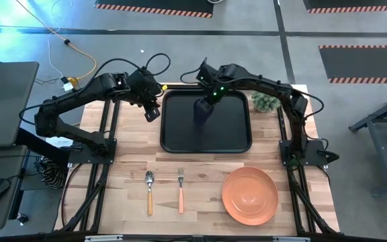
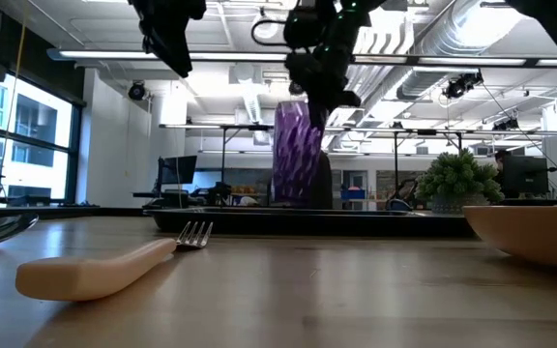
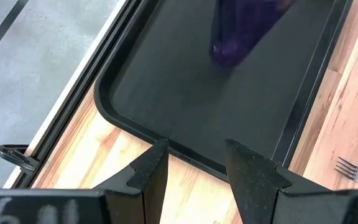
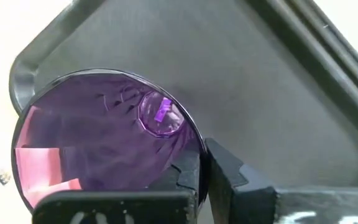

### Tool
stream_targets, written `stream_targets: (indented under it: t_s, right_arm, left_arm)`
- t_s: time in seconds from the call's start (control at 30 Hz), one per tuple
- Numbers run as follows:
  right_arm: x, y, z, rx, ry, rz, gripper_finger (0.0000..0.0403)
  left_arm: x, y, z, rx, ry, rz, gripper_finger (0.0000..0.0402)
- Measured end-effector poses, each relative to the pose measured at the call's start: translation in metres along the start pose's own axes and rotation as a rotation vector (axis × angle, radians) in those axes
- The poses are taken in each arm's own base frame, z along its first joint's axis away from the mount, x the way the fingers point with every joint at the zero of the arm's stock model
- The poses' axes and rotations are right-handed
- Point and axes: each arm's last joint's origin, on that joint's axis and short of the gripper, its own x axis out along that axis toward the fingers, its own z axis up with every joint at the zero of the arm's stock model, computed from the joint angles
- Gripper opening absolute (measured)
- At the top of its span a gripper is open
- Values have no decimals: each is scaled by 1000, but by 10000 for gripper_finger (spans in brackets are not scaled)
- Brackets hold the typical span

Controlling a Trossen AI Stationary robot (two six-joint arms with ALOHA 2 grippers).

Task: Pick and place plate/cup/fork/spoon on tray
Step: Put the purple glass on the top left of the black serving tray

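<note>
Bright overhead ceiling lights, soft shadows, blurred fork (image 2: 104,266) handle up close

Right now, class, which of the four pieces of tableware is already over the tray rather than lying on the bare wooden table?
The purple cup, pinched at its rim by the right gripper over the black tray. The spoon, fork and orange plate lie on the wood.

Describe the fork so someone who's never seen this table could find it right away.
Start at the black tray in the table's middle. On the bare wood in front of it lie two orange-handled utensils, left of the orange plate. The fork is nearer the plate and has tines; the spoon has a rounded bowl.
</note>
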Motion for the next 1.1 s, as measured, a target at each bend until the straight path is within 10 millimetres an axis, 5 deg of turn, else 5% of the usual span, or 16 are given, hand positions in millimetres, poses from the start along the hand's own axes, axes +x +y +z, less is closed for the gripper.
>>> stream_targets:
  t_s: [0.73,1.1]
  right_arm:
    - [-148,-63,-36,86,-396,-228,1]
    - [-172,-86,-56,134,-381,-307,1]
  left_arm:
    - [0,0,0,0,-4,0,147]
    - [0,0,0,0,-5,0,147]
